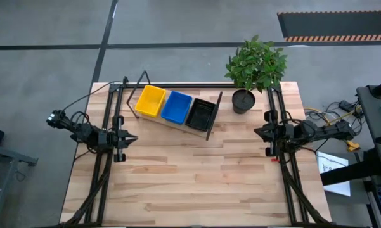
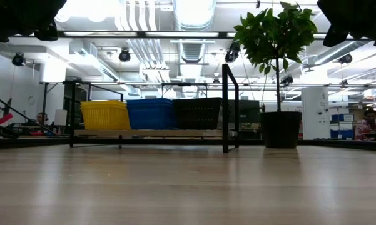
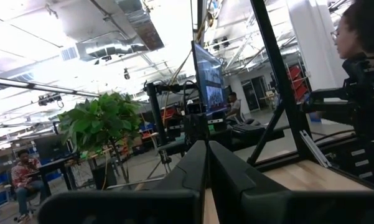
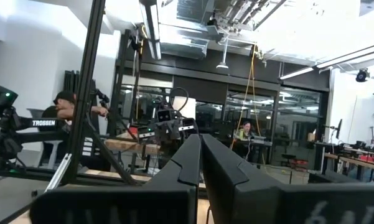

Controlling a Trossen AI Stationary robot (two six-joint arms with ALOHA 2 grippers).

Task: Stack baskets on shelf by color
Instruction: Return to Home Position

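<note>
A yellow basket stack (image 1: 150,101), a blue stack (image 1: 176,107) and a black stack (image 1: 201,114) sit side by side on the light-wood shelf (image 1: 171,121) at the table's far middle; in the low view they are the yellow (image 2: 105,115), blue (image 2: 151,114) and black (image 2: 198,113) baskets on the shelf board (image 2: 150,133). My left gripper (image 1: 134,138) is shut and empty at the table's left side. My right gripper (image 1: 256,132) is shut and empty at the right side. Both are well away from the shelf.
A potted green plant (image 1: 253,66) in a black pot (image 1: 243,101) stands at the far right, just right of the shelf. The black wire end frame (image 2: 230,106) of the shelf rises beside it. Bare wooden tabletop (image 1: 196,177) lies between the arms and toward the near edge.
</note>
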